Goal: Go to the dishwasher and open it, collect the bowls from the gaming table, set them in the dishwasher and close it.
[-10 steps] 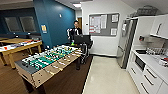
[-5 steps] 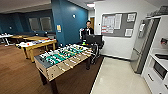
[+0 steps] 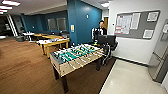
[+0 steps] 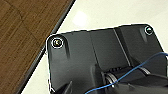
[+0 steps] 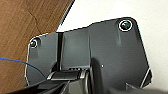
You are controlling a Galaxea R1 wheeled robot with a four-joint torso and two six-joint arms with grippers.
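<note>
The gaming table [image 3: 76, 58] stands on brown wood floor [image 3: 22, 67], its right end near the dark edge strip where pale tile [image 3: 130, 80] opens wide. A person [image 3: 100, 31] stands behind it. Both wrists hang over that floor seam; whether their fingers are open, I cannot tell.

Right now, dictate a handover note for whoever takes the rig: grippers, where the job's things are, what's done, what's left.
Grippers: both wrist views look down at the seam between wood floor and pale floor; whether either is open or shut cannot be told, and nothing is visibly held.
Gaming table: the football table stands just ahead on the wood floor, green field and rods visible.
Bowls: too blurred to pick out on it from here.
Person stands behind the table, beside the noticeboard.
Done: cannot be judged from here.
Left: find and collect the bowls, load the dishwasher, close it.
</note>
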